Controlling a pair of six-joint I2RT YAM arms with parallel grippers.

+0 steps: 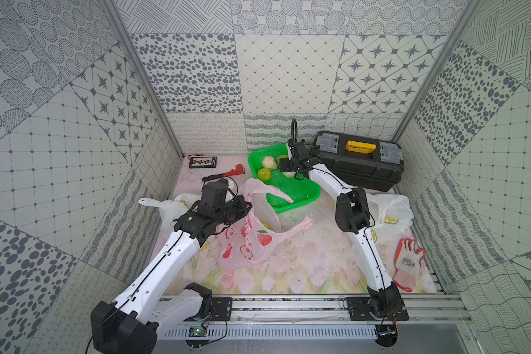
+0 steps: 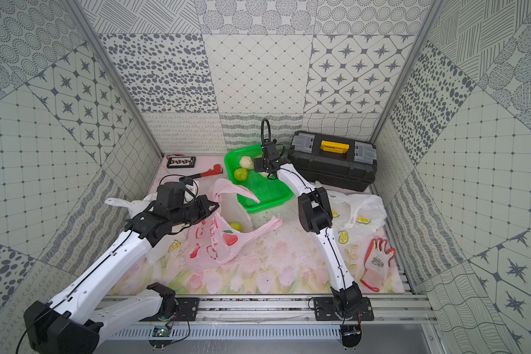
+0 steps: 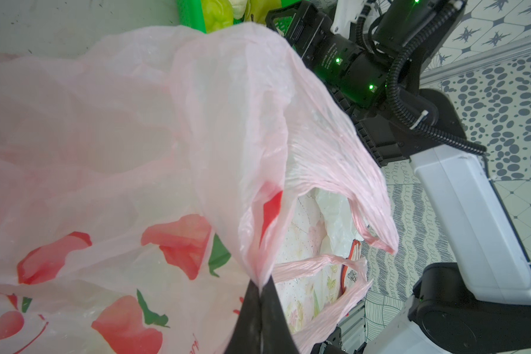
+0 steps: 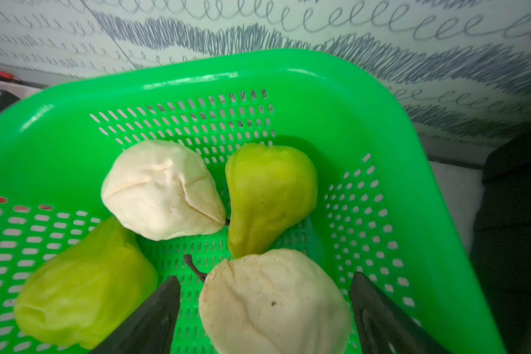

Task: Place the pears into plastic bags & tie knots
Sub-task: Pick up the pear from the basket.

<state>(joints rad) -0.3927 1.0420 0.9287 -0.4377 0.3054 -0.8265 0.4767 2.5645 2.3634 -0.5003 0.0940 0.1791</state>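
A pink plastic bag [image 1: 249, 242] with red prints stands open mid-table, and one green pear [image 1: 265, 226] shows inside it. My left gripper [image 3: 261, 286] is shut on the bag's rim, pinching the film and holding that side up. Four pears lie in the green basket [image 4: 350, 122]. They are a cream pear [image 4: 163, 190], a green pear [image 4: 270, 190], another green pear [image 4: 83, 288] and a cream pear [image 4: 273, 306]. My right gripper [image 4: 265, 275] is open, with a finger on either side of that last cream pear and a gap showing on both sides.
White lemon-print bags lie at the left [image 1: 166, 208] and right [image 1: 390, 211]. A black toolbox [image 1: 359, 159] stands behind the right arm. A red-handled wrench [image 1: 227, 173] and a small black device [image 1: 203, 161] lie at the back left. A glove [image 1: 406, 263] lies front right.
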